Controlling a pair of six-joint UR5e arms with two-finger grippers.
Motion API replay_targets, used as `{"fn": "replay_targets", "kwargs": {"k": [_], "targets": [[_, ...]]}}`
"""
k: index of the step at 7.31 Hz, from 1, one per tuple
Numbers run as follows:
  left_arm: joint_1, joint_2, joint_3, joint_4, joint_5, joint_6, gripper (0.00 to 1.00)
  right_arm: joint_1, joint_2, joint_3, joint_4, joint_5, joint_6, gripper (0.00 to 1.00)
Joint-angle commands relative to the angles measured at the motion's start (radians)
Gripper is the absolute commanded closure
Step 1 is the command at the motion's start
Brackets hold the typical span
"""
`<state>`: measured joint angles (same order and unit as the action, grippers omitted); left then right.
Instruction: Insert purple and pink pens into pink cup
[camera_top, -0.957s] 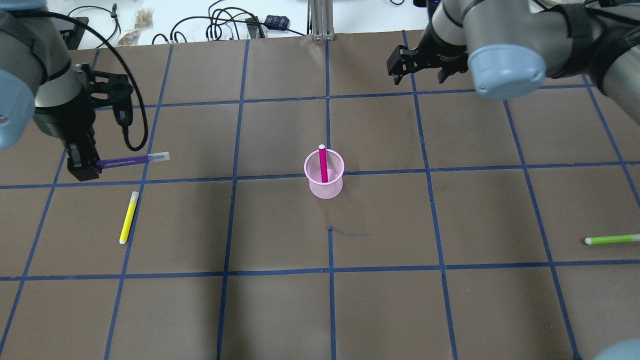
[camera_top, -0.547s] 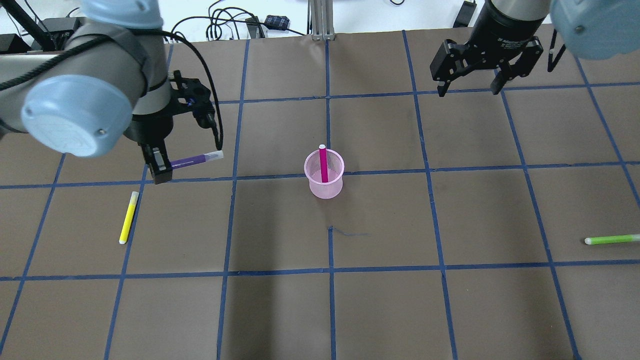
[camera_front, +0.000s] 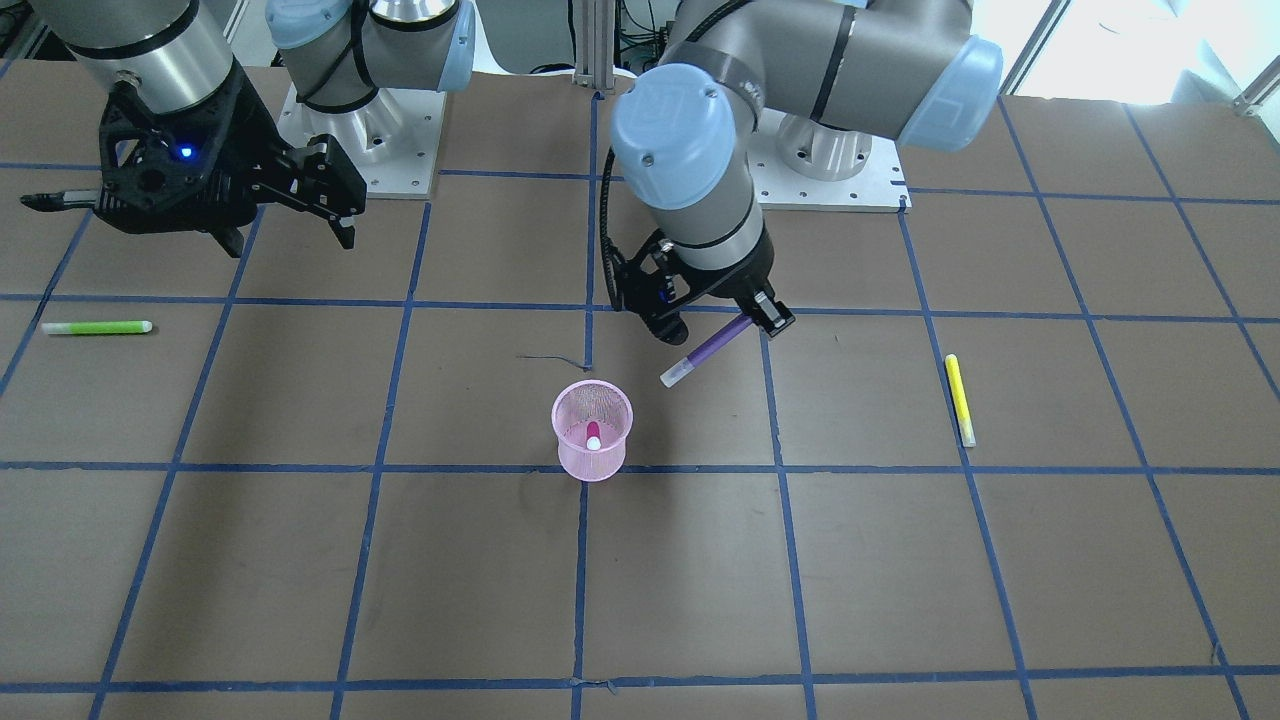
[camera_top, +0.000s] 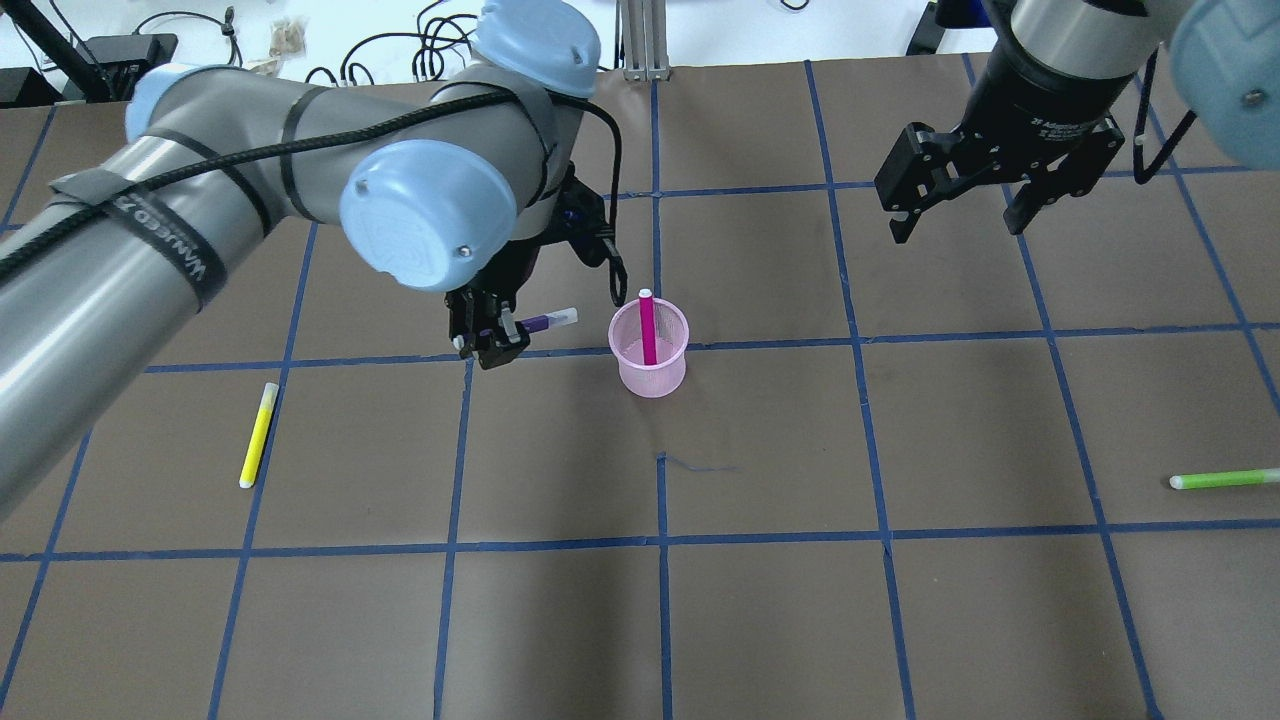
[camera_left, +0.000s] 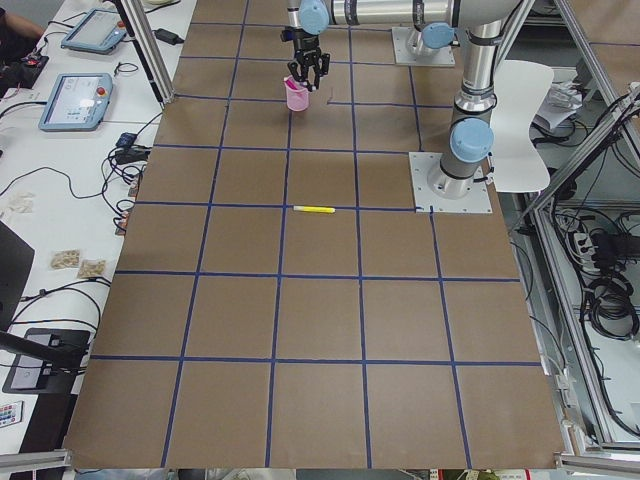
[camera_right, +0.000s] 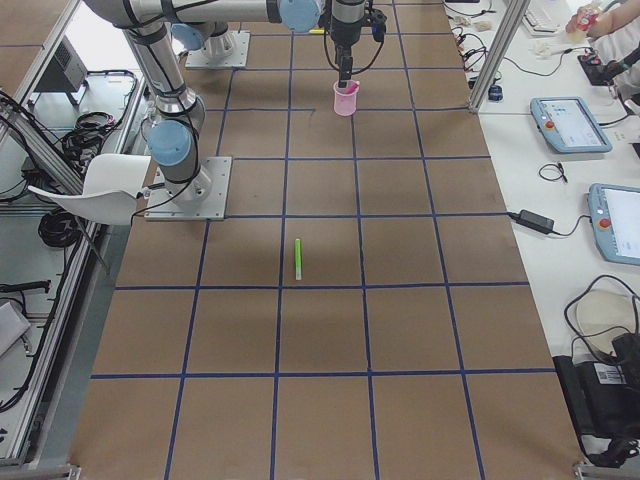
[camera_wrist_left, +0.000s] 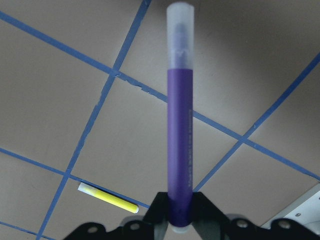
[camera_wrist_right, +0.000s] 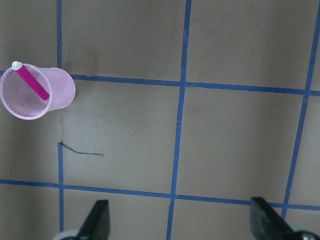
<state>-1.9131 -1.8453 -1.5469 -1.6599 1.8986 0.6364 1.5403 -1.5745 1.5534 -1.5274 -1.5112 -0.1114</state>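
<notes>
The pink mesh cup stands upright at the table's middle with the pink pen leaning inside it; both also show in the front view and the right wrist view. My left gripper is shut on the purple pen, holding it by one end above the table just left of the cup, its clear cap pointing toward the cup. The left wrist view shows the purple pen clamped between the fingers. My right gripper is open and empty, high at the far right.
A yellow pen lies on the table at the left, also in the left wrist view. A green pen lies near the right edge. Cables lie beyond the table's far edge.
My left arm has carried the purple pen rightward from the far left to just beside the cup. The right gripper has shifted a little right and stays open.
</notes>
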Motion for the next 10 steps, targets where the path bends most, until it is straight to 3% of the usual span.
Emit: {"fn": "replay_targets", "kwargs": {"k": [1, 4, 10], "targets": [[-0.056, -0.070, 0.030, -0.018, -0.001, -0.108, 1.00, 0.003, 0.016, 0.025, -0.057, 0.006, -0.005, 0.00], [-0.089, -0.164, 0.116, -0.017, -0.004, -0.116, 1.00, 0.001, 0.016, 0.028, -0.077, -0.007, -0.011, 0.00], [-0.113, -0.203, 0.117, 0.022, -0.004, -0.121, 1.00, 0.001, 0.017, 0.030, -0.077, -0.007, -0.014, 0.00]]}}
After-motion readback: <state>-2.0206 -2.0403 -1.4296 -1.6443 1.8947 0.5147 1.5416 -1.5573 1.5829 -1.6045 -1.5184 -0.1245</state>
